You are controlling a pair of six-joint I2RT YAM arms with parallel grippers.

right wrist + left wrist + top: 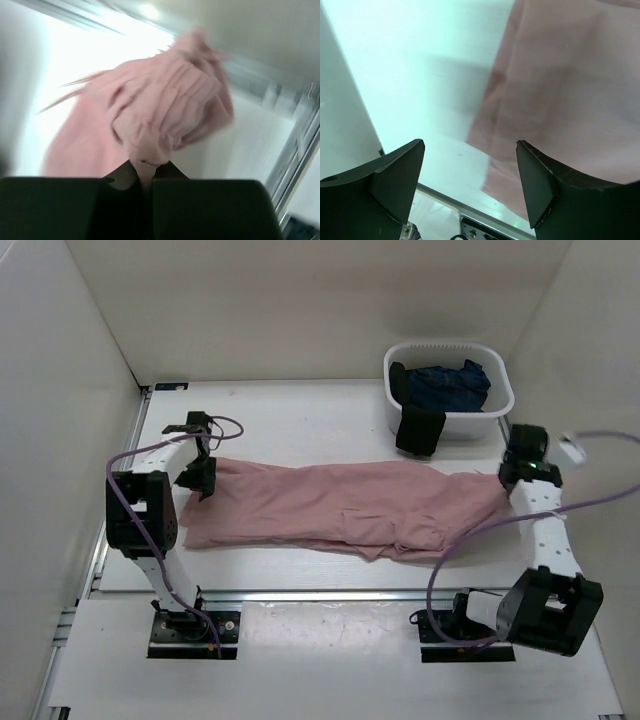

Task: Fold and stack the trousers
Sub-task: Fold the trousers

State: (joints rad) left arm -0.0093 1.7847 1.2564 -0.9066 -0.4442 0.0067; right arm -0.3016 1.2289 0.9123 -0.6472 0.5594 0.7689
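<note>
The dusty-pink trousers (340, 505) lie stretched left to right across the table, legs' ends at the left, gathered waist at the right. My left gripper (197, 478) is open over the far left corner of the leg ends; in the left wrist view the pink fabric (560, 90) lies under the right finger (540, 185) with bare table between the fingers. My right gripper (512, 476) is shut on the gathered waist (165, 120) at the trousers' right end, with fabric pinched between the closed fingers.
A white basket (448, 418) stands at the back right, holding dark blue clothes (445, 385), with a black piece hanging over its front wall. White walls enclose the table. A metal rail (320, 592) runs along the near edge.
</note>
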